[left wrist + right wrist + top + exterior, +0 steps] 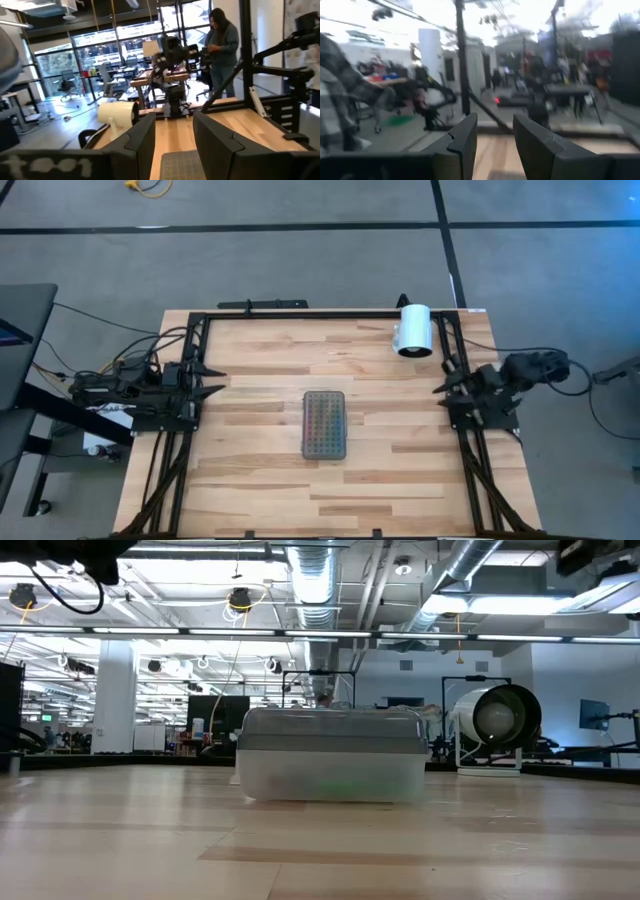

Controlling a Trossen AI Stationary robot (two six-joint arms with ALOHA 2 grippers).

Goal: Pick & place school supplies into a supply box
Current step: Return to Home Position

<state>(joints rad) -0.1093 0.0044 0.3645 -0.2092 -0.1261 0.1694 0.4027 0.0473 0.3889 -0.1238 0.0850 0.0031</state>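
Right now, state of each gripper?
Left gripper: open, holding nothing, by the left edge of the table.
Right gripper: open, holding nothing, by its right edge.

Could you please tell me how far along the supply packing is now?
Nearly finished. The supply box sits on the table with its lid on, coloured supplies showing through; none lie outside it. Nothing is in hand: the left end effector and right end effector are open and empty at the table's side edges. Left: seemingly only parking.

Grey floor [300,260], exposed ceiling ducts [315,580], tall glass windows [100,55].
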